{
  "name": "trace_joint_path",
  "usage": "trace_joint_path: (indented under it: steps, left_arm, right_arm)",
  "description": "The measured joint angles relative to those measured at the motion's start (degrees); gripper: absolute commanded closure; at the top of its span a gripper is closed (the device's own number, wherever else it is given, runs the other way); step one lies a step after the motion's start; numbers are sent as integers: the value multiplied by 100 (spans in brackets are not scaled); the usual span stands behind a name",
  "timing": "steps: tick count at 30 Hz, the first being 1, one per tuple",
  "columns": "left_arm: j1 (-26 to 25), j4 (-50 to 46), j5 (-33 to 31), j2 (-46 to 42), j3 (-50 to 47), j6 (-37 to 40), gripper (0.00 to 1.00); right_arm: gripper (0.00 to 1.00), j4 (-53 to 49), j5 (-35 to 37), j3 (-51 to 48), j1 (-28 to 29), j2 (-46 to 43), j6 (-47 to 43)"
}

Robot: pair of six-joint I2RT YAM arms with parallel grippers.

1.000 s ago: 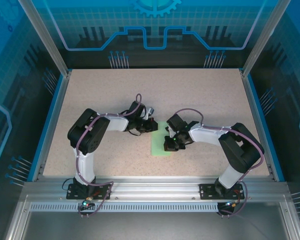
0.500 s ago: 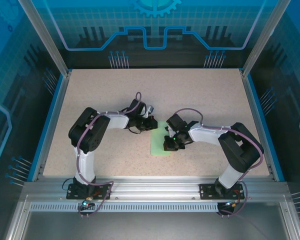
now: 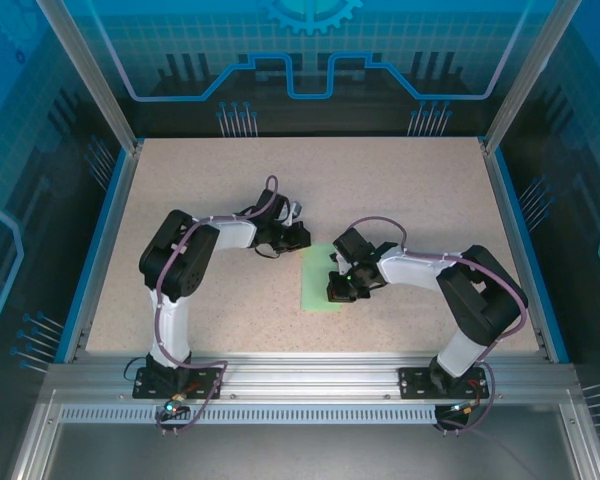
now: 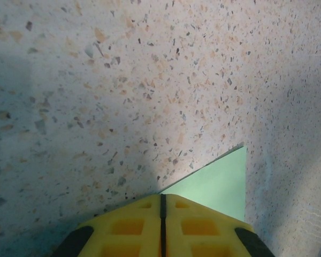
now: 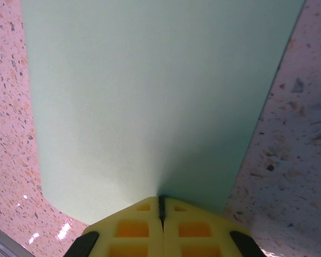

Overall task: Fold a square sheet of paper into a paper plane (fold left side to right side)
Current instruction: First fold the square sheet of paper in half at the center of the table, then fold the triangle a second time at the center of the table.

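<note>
Nearest me, the right gripper (image 3: pixel 337 290) has not budged. Its jaws are clenched together, tips down on the 4 o'clock edge of the green paper sheet (image 3: pixel 317 283). The sheet lies mid-table as a narrow strip, apparently already folded left over right. At the strip's 11 o'clock, the left gripper (image 3: pixel 296 237), closed on nothing, has drawn back off the far corner onto the bare table (image 3: pixel 400 190). I judge the fold made and that arm finished with it.

The right wrist view adds that the sheet (image 5: pixel 160 96) lies flat right up to that gripper (image 5: pixel 161 206). Whether an edge is pinched, I cannot tell. The left wrist view shows one corner (image 4: pixel 216 184) at 1 o'clock of its own gripper (image 4: pixel 162 201).
</note>
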Motion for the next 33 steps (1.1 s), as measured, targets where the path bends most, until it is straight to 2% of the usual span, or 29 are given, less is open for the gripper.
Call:
trace_joint_path:
  steps: [5, 10, 16, 23, 28, 33]
  left_arm:
    - [76, -63, -103, 4, 101, 63, 84]
    - [358, -238, -308, -17, 330, 210, 81]
    - [376, -409, -282, -562, 260, 295, 78]
    - [282, -345, -42, -1644, -610, 59, 74]
    - [-26, -498, 92, -1729, -916, -70, 75]
    - [-306, -570, 92, -1665, -966, -199, 76]
  right_arm:
    - [96, 2, -7, 7, -2, -2, 0]
    - [92, 74, -24, 0, -4, -35, -15]
    - [72, 245, -39, -72, 9, -166, -101]
    - [53, 149, 313, -17, -4, -614, -374]
    - [40, 83, 498, 131, -179, -841, -551]
    - [28, 131, 490, 26, -603, -1054, -520]
